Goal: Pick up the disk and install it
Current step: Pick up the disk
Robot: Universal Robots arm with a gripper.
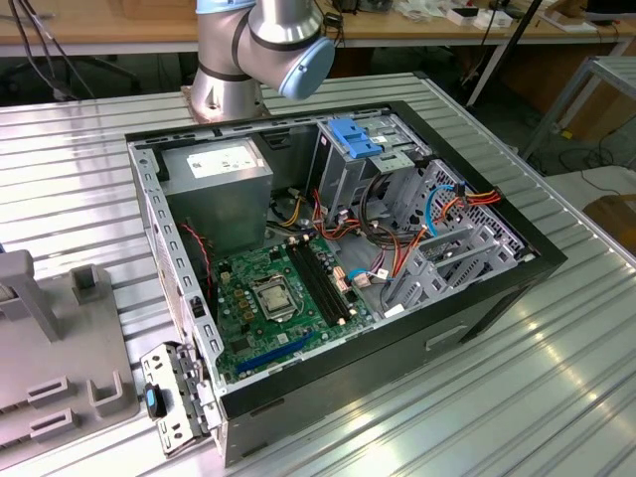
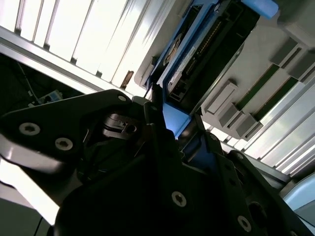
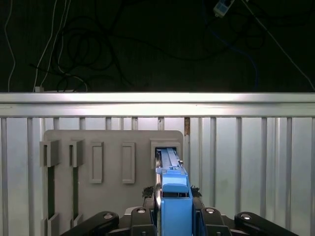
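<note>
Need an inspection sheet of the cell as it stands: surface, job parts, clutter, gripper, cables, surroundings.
Surface: ribbed metal table.
Job's things: disk on edge at a slot of the grey holder; open computer case lying on its side, motherboard exposed.
Clutter: nothing seen.
Gripper: gripper shut on the disk's blue rail, at the holder.
Cables: red, orange and blue wires inside the case; loose black cables in the dark area beyond the table edge.
Surroundings: wooden benches behind the table.
</note>
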